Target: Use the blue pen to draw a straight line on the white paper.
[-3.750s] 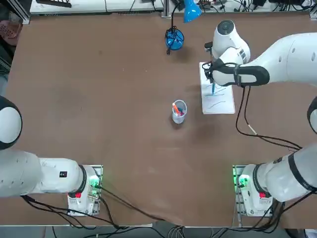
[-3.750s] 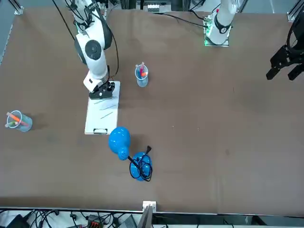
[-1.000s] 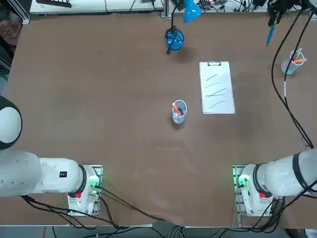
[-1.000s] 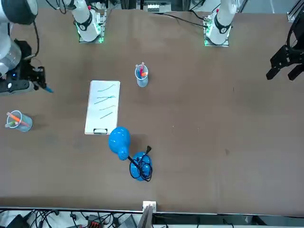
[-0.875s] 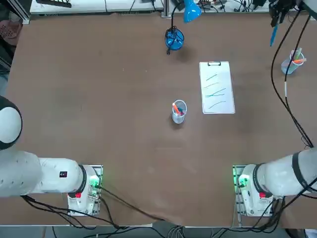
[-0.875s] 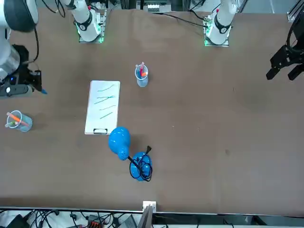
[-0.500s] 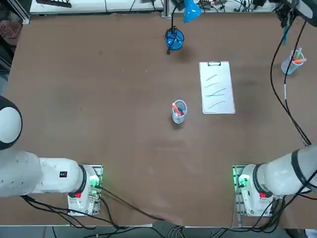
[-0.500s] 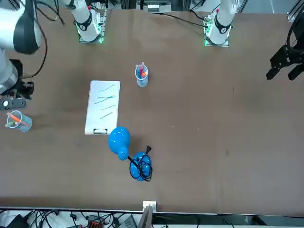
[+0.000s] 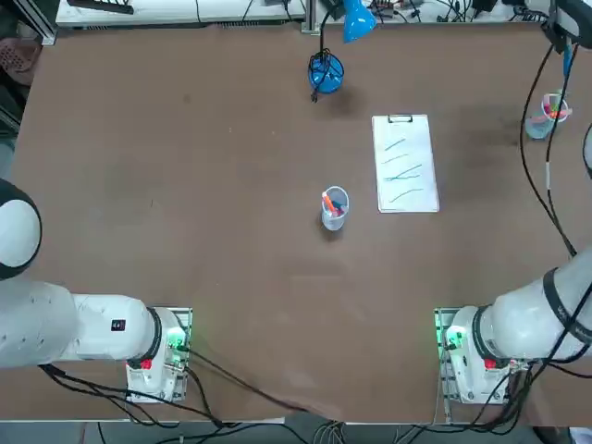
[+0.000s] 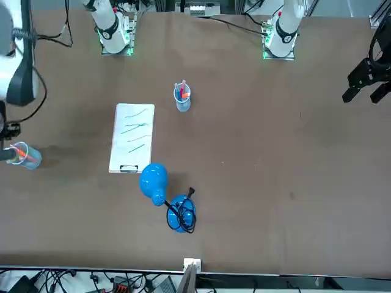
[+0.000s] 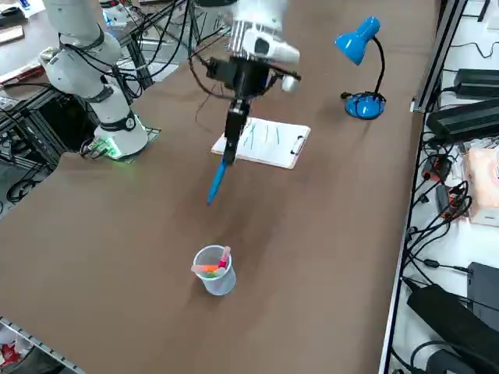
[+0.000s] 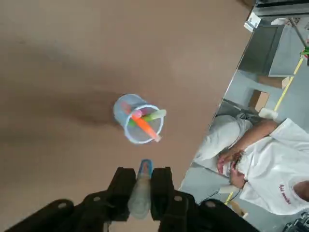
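Observation:
The white paper [image 9: 405, 164] lies clipped on the table, marked with a few slanted strokes [image 11: 261, 142] [image 10: 133, 137]. My right gripper [image 11: 236, 117] hangs well above the table's right edge, away from the paper, shut on the blue pen [image 11: 218, 175]. The pen points down and slants toward a clear cup [image 11: 214, 270] of coloured pens. In the wrist view the gripper [image 12: 141, 176] clamps the pen [image 12: 144, 167] with that cup [image 12: 137, 124] just beyond its tip. From overhead the gripper [image 9: 562, 32] and the pen [image 9: 566, 60] sit at the far right corner, near the cup [image 9: 546, 116].
A second clear cup [image 9: 334, 208] with pens stands mid-table, left of the paper. A blue desk lamp [image 9: 326, 69] stands at the far edge. Off the table's right edge, a person [image 12: 256, 154] in a white shirt sits on the floor.
My right arm has left the paper and swung to the table's right edge with the pen, ending above the cup there. The paper has not moved.

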You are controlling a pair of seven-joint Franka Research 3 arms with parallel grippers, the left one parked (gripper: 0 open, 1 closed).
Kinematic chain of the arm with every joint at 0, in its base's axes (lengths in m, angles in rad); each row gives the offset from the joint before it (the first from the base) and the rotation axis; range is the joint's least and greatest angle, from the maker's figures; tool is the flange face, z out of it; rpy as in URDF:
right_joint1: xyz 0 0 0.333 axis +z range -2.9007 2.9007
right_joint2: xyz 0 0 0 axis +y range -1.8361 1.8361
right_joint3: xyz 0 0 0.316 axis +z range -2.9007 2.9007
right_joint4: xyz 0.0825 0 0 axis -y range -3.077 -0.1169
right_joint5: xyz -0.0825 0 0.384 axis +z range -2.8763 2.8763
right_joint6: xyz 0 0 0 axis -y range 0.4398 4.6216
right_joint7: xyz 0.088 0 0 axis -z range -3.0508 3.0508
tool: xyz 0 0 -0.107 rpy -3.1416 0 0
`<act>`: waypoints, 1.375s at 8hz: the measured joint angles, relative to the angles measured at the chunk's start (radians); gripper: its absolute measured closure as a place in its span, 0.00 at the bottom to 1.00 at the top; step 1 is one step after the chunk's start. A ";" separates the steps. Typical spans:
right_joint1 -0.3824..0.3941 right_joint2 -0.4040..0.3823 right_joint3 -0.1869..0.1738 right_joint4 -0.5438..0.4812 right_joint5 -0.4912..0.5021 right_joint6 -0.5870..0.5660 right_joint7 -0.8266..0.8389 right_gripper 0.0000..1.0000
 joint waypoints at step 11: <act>-0.149 0.192 0.003 0.003 0.170 0.183 -0.032 0.78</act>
